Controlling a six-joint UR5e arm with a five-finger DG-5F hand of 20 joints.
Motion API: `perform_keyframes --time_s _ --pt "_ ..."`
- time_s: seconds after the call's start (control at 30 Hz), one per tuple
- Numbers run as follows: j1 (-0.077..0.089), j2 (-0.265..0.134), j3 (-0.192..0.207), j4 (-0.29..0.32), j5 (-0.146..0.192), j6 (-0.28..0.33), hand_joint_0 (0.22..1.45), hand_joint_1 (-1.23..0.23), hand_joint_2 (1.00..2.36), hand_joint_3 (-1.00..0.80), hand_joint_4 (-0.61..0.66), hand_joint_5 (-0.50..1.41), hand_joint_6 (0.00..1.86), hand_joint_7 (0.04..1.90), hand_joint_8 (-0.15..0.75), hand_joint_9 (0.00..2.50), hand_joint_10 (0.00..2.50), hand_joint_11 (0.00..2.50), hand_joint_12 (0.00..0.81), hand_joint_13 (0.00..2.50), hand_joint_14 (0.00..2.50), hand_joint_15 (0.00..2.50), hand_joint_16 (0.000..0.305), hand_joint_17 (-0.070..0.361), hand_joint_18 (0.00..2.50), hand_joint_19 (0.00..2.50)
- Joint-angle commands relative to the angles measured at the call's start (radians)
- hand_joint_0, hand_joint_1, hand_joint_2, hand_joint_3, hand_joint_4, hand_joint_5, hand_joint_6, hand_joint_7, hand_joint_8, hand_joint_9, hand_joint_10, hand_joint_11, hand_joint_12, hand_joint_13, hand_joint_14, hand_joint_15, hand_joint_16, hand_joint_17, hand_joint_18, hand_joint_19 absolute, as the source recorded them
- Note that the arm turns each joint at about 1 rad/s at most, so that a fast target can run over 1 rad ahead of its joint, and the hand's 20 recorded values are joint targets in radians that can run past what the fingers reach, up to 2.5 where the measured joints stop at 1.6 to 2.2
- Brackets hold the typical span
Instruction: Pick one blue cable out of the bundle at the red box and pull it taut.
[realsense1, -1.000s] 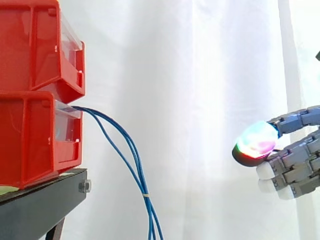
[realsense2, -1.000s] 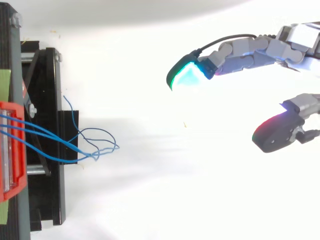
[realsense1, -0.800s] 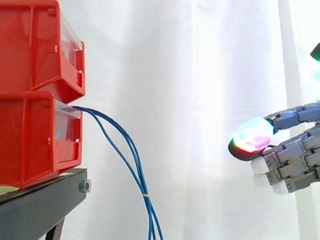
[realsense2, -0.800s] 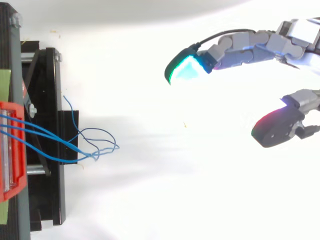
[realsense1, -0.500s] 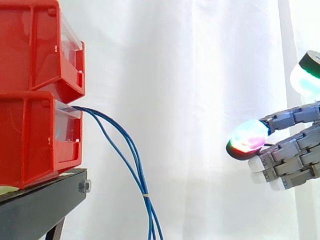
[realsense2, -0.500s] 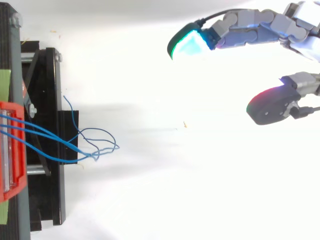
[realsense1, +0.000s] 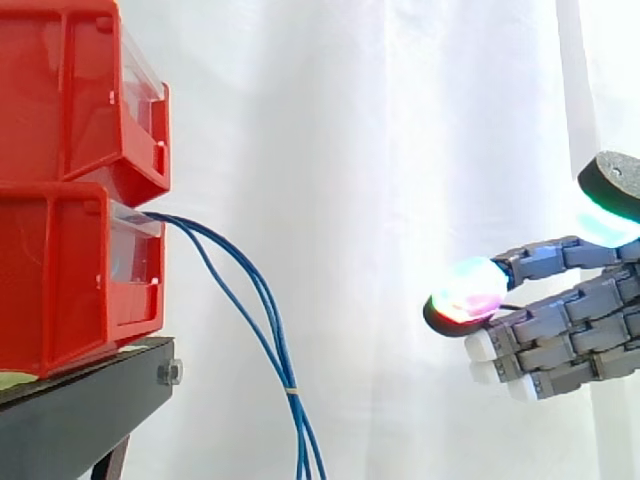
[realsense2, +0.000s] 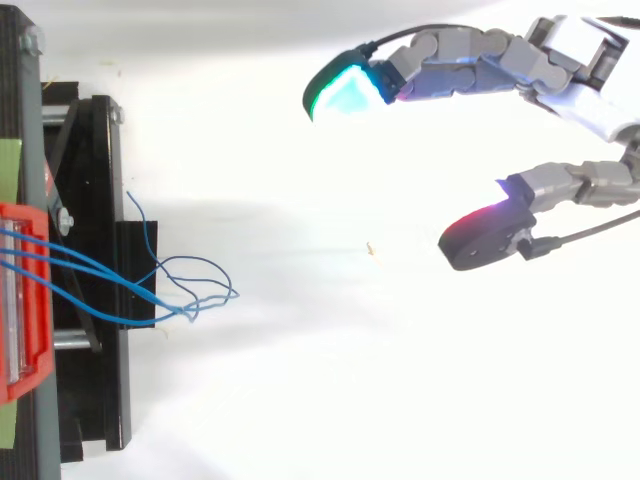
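Several thin blue cables (realsense1: 250, 290) come out of the front of the lower red box (realsense1: 60, 270) and droop down to the right, bound together low down. In the top view the blue cables (realsense2: 110, 280) run from the red box (realsense2: 20, 290) and end in loose loops. My hand (realsense1: 570, 330) hangs far right of the cables, at about the lower box's height, well apart from them. It is open, with a green-glowing fingertip (realsense2: 345, 90) and a red-glowing thumb pad (realsense2: 480, 240) spread wide and nothing between them.
A second red bin (realsense1: 70, 90) is stacked on the lower box, both on a black stand (realsense1: 80, 400). A white curtain (realsense1: 380, 150) hangs behind. There is open space between the cables and my hand.
My hand has moved left toward the bins and cables, still open with nothing in it. The cables have not moved.
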Motion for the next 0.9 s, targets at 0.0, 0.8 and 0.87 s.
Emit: perform_keyframes --time_s 0.0,0.8,0.87 --pt "0.005 -0.004 -0.001 0.026 0.000 -0.039 0.48 -0.72 1.00 -0.50 0.27 -0.16 0.50 0.73 0.348 0.52 0.00 0.06 0.394 0.43 0.00 0.11 0.059 0.133 0.37 0.25" --pt "0.045 -0.384 0.336 0.080 -0.038 0.010 0.47 -0.65 1.00 -0.50 0.28 -0.16 0.50 0.75 0.358 0.54 0.00 0.06 0.401 0.44 0.00 0.11 0.059 0.134 0.39 0.25" --pt "0.050 -0.384 0.335 0.078 -0.038 0.007 0.47 -0.65 1.00 -0.50 0.28 -0.16 0.50 0.75 0.360 0.55 0.00 0.07 0.402 0.45 0.00 0.12 0.059 0.134 0.39 0.25"
